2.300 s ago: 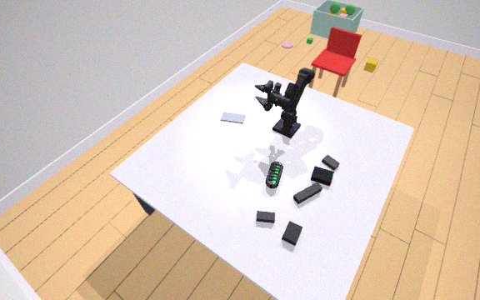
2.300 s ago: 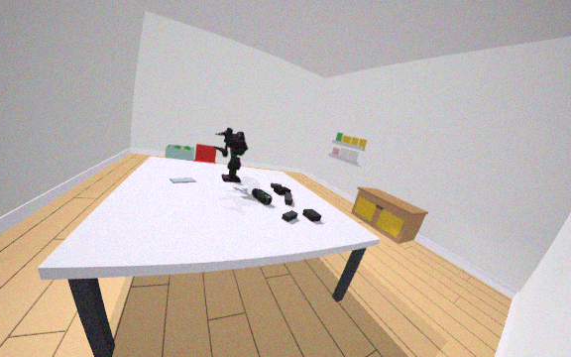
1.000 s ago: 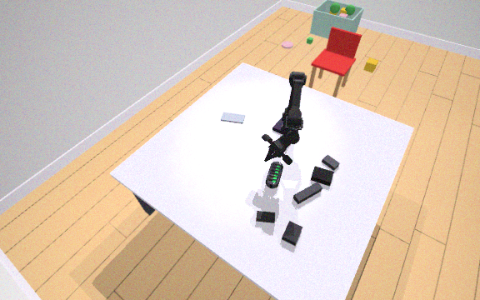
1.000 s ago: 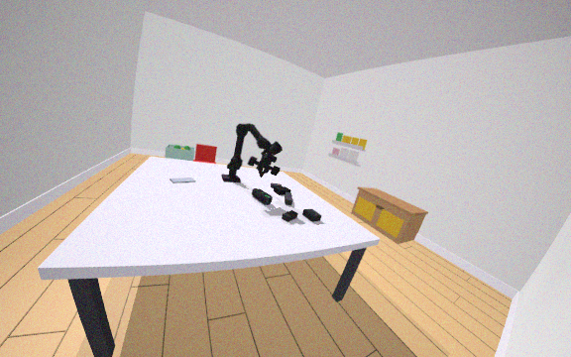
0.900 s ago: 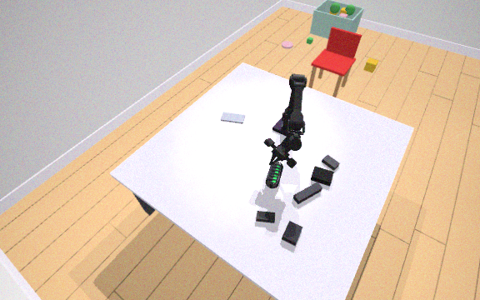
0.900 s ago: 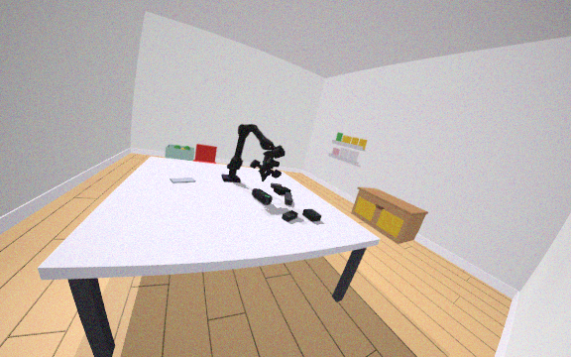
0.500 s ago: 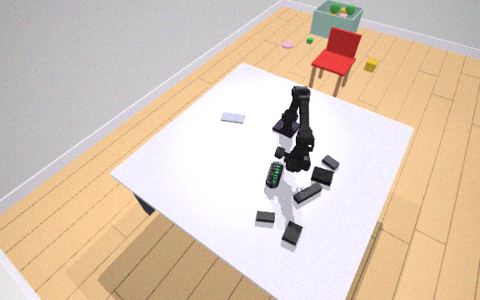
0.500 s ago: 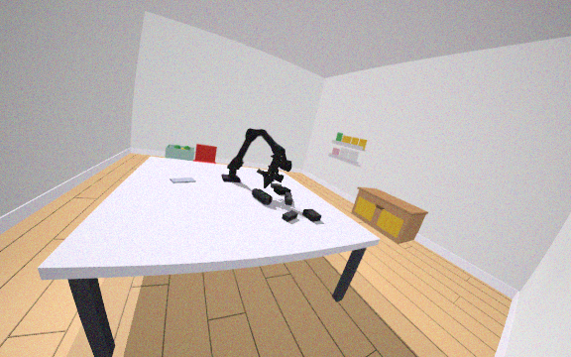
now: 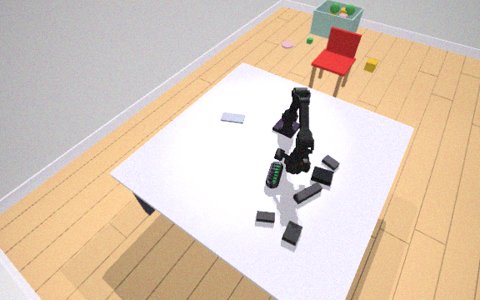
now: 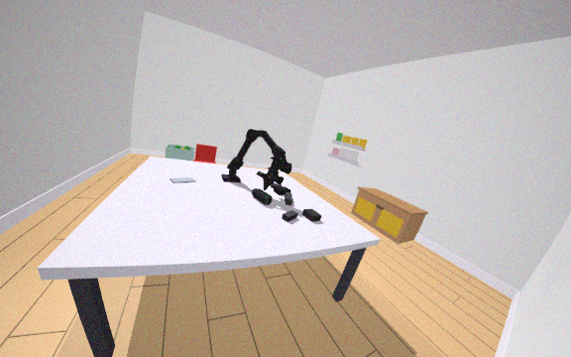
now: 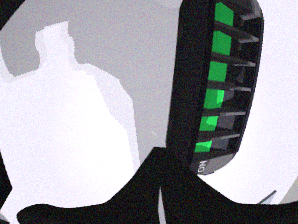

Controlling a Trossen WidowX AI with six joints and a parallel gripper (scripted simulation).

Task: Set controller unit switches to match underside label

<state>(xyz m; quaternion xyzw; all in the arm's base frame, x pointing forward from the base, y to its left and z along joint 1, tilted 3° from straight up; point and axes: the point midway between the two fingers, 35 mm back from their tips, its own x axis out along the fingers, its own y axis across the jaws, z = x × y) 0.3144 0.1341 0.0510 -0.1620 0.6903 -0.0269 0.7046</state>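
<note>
The dark controller unit (image 9: 274,175) (image 10: 262,196) (image 11: 187,75) sits on the bench (image 9: 182,167) (image 10: 167,223) with its switches facing up. Its underside label is hidden. In the wrist view all six switches show green on their left halves. The three nearest the fingertips show an extra brighter green facet; the three farther ones look evenly green. Exact tilts are hard to tell. "ON" is printed at the unit's near end. My gripper (image 9: 292,171) (image 10: 267,188) (image 11: 158,152) is shut and empty, pointing down beside the unit's near end. Whether it touches the unit is unclear.
Dark modules lie near the arm: a small one (image 9: 330,162), a square one (image 9: 322,176) and a long one (image 9: 307,193). Two more blocks (image 9: 265,217) (image 9: 292,233) lie beyond the unit. A thin grey plate (image 9: 232,117) (image 10: 182,180) lies away from them, across from the arm's base.
</note>
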